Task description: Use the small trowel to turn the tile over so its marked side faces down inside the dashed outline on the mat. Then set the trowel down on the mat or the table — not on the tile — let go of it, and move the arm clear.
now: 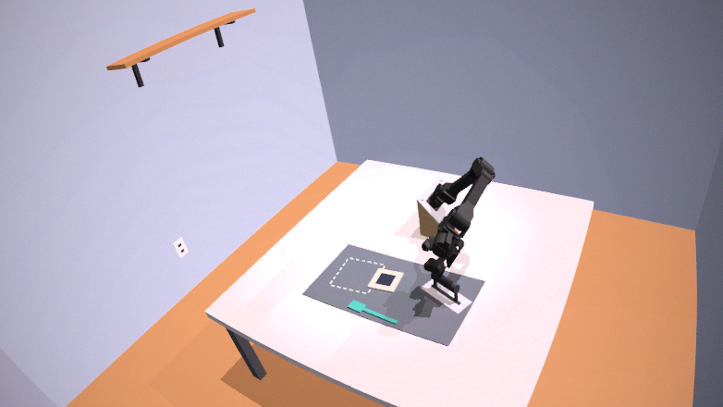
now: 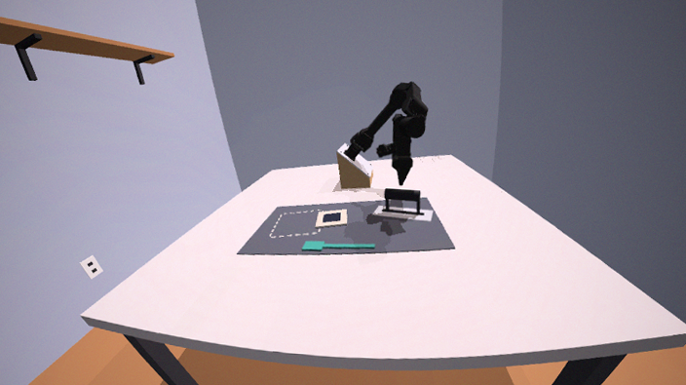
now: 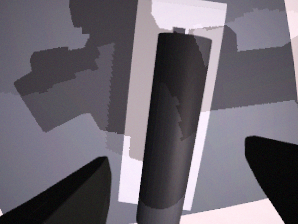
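Observation:
The trowel, a white flat blade with a black bar handle, lies on the right part of the grey mat. My gripper is open above the handle. The wrist view shows its two fingertips apart, one to each side of the handle, touching nothing. The cream tile lies flat, its dark square facing up. It covers part of the right side of the dashed outline, mostly outside it.
A teal flat-headed tool lies along the mat's front edge, its thin handle pointing right. The arm's wooden base stands on the table behind the mat. A wall shelf hangs at the left.

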Tool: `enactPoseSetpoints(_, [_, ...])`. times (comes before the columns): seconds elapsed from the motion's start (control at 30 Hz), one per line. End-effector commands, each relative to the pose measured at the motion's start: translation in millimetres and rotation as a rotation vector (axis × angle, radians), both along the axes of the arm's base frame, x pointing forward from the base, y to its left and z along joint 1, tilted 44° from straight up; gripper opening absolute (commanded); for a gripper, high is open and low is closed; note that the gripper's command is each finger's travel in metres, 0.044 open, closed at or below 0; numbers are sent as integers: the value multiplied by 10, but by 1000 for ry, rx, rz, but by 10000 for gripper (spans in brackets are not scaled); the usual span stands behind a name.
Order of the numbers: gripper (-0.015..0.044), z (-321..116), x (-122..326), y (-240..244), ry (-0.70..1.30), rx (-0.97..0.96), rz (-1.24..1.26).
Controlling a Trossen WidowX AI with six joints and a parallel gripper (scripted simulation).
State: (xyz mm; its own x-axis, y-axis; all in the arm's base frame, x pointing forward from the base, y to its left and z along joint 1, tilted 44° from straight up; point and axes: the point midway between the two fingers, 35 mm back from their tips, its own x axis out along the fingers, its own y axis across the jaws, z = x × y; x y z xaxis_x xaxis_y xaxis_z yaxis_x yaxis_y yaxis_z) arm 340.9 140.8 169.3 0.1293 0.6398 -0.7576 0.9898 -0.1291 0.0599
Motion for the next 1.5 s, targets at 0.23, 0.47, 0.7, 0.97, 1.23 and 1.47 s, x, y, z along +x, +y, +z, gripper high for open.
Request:
enactPoseSetpoints(0.23, [300, -95, -43, 29, -262, -137, 226])
enactPoseSetpoints(0.47, [300, -134, -65, 47, -426, -221, 380])
enactPoseSetpoints(0.7, [300, -127, -68, 98, -594, -304, 534])
enactPoseSetpoints(0.97, [300, -105, -98, 165, -772, -395, 684])
enactPoseSetpoints(1.23, [300, -133, -146, 210, -924, -501, 838])
enactPoseSetpoints(1.47, [300, -165, -196, 242, -1044, -605, 982])
